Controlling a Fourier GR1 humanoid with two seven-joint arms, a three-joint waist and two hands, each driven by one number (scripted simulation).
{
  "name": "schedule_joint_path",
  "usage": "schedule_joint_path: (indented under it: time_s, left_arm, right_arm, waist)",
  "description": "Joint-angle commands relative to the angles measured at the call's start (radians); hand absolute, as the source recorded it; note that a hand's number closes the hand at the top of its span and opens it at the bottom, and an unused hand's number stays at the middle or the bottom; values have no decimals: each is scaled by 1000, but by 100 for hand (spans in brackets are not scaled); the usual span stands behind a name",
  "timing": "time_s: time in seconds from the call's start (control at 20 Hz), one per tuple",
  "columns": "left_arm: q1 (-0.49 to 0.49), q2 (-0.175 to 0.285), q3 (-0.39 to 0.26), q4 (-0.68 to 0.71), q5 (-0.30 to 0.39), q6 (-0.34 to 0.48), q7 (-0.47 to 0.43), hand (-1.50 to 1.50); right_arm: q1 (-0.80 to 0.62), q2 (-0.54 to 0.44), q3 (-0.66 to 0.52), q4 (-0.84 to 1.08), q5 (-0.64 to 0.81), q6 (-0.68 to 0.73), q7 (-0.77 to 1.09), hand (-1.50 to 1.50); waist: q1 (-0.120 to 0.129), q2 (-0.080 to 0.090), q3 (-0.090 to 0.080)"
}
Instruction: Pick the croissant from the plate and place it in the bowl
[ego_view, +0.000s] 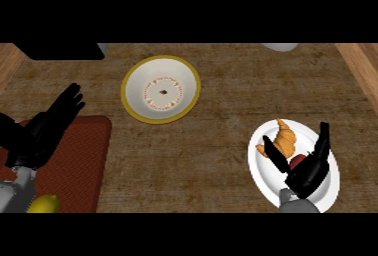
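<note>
Golden-brown curved croissant on round white plate, right side. Yellow-rimmed white bowl: red-dotted ring inside. Right hand spread wide over plate, beside croissant. Left hand flat-fingered.

My left hand: was matte black, fingers long, slim, blunt-tipped. My right hand: same black, faint sheen along edges, thumb thick. My left forearm: pale grey, rounded shell, narrowed at wrist where black began. My right forearm: same grey, only short stub showed.
</note>
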Motion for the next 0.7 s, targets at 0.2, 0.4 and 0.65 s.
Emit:
schedule_joint_path:
  time_s: [0.2, 0.4, 0.65]
  left_arm:
    - [-25, -7, -10, 8, -3, -11, 23, 0]
    - [-27, -5, -11, 23, -14, -12, 18, 0]
    - [-28, -24, -12, 25, 1, -26, 13, 0]
  right_arm:
    - [-9, 4, -70, 86, 217, 149, 338, -150]
    - [-58, -7, -67, 97, 294, 308, 522, -150]
    - [-211, -70, -77, 48, 399, 570, 814, -150]
  waist:
    - [7, 6, -2]
    - [19, 9, -4]
    - [28, -2, -2]
